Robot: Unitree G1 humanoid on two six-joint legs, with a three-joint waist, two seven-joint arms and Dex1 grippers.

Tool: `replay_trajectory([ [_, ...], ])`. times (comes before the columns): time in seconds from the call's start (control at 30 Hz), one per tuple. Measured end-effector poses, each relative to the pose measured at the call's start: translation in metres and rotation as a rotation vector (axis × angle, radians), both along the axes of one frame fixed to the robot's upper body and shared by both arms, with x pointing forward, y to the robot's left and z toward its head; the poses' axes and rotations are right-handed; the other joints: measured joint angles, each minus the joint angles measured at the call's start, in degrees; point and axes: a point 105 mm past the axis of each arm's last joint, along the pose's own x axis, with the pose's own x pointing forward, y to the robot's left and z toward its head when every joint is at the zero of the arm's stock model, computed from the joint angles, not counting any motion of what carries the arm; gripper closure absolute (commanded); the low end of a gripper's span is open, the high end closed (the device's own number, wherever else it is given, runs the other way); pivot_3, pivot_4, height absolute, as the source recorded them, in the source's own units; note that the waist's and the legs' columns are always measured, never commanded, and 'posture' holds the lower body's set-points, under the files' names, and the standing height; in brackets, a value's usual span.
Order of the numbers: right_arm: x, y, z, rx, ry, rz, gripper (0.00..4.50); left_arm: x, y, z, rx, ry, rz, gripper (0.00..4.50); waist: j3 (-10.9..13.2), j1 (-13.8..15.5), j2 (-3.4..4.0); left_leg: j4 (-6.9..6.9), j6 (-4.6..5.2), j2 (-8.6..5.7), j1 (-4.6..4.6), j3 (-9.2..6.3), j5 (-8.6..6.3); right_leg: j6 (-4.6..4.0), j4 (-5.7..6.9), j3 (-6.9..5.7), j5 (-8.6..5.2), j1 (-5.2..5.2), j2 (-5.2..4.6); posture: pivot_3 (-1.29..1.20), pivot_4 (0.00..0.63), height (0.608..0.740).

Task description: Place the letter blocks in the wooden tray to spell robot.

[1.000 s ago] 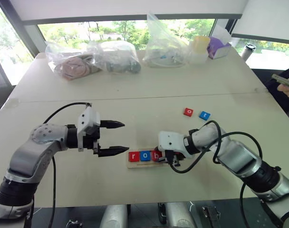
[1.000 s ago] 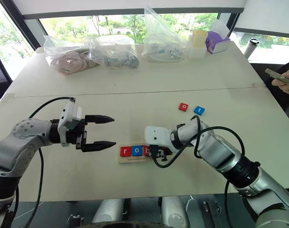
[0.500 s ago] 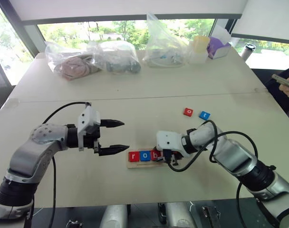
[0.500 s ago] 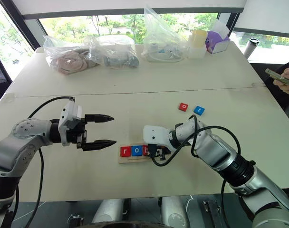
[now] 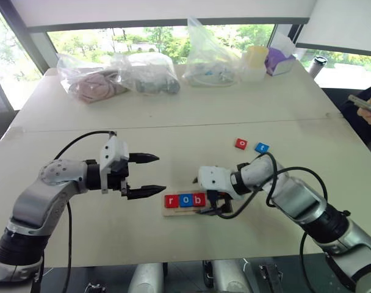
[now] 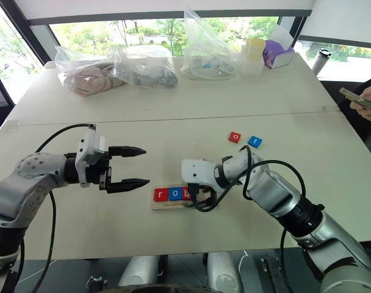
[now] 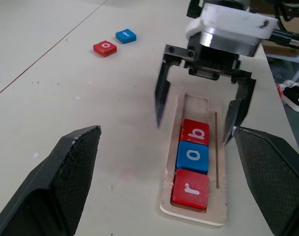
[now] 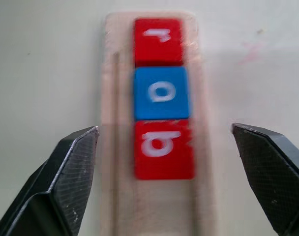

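The long light-wood tray point(image 7: 194, 162) lies at the lower centre of the head views on the pale tabletop point(image 5: 191, 110), holding a red "r" tile point(image 7: 190, 189), a blue "o" tile point(image 7: 193, 156) and a red "b" tile point(image 7: 195, 132) in a row. Its far end is hidden in the head views behind the right gripper point(image 7: 198, 110), whose jaws stand wide apart, straddling the tray over the "b" tile and holding nothing. A loose red "o" tile point(image 5: 241, 143) and a blue tile point(image 5: 262, 147), its letter too small to read, sit side by side right of centre, while the left gripper point(image 5: 150, 175) hangs left of the tray, jaws apart and empty.
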Motion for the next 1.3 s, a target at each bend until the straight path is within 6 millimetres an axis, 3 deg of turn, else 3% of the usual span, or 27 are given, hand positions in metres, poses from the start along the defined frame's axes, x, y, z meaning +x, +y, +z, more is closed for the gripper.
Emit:
replay_trajectory([
  [0.2, 0.080, -0.038, 0.049, 0.171, -0.193, -0.545, 0.04, 0.001, -0.002, 0.000, -0.011, -0.003, 0.001, 0.00, -0.01, 0.02, -0.02, -0.04, 0.00, 0.00, 0.00, 0.01, 0.00, -0.02, 0.02, 0.01, 0.03, -0.03, 0.00, 0.00, 0.150, 0.740],
  [0.33, 0.103, -0.075, 0.041, 0.166, -0.200, -0.931, 0.04, 0.001, -0.002, 0.000, -0.015, -0.006, 0.001, 0.00, -0.01, 0.11, -0.02, -0.08, 0.00, -0.01, -0.02, 0.02, 0.00, 0.01, 0.02, 0.03, 0.05, -0.07, -0.01, 0.00, 0.150, 0.740],
  [0.4, 0.105, -0.086, 0.028, 0.151, -0.170, -1.092, 0.04, 0.001, -0.003, 0.000, -0.019, -0.009, 0.001, 0.00, -0.01, 0.01, -0.02, -0.11, 0.00, 0.00, -0.05, 0.07, 0.00, 0.02, 0.04, 0.08, 0.06, -0.13, 0.00, 0.00, 0.150, 0.740],
  [0.53, 0.099, -0.086, 0.008, 0.156, -0.099, -1.262, 0.04, 0.002, -0.005, 0.000, -0.021, -0.019, -0.002, 0.00, -0.01, -0.23, -0.01, -0.12, 0.00, 0.00, -0.04, 0.07, 0.00, 0.08, 0.12, 0.08, 0.10, -0.18, 0.01, 0.00, 0.150, 0.740],
  [0.97, 0.098, -0.090, 0.003, 0.359, 0.170, -1.631, 0.04, 0.005, -0.005, 0.000, -0.016, -0.032, 0.016, 0.00, -0.03, -0.26, 0.01, -0.05, 0.01, 0.00, 0.03, 0.07, 0.01, 0.05, 0.32, 0.08, 0.08, -0.18, 0.01, 0.00, 0.150, 0.740],
  [1.3, 0.106, -0.086, 0.008, 0.434, 0.252, -1.733, 0.04, 0.008, -0.006, -0.001, -0.020, -0.041, 0.038, 0.00, -0.06, -0.41, -0.04, -0.05, 0.01, 0.00, 0.03, 0.06, 0.01, -0.05, 0.32, 0.08, 0.02, -0.17, 0.00, 0.00, 0.150, 0.740],
])
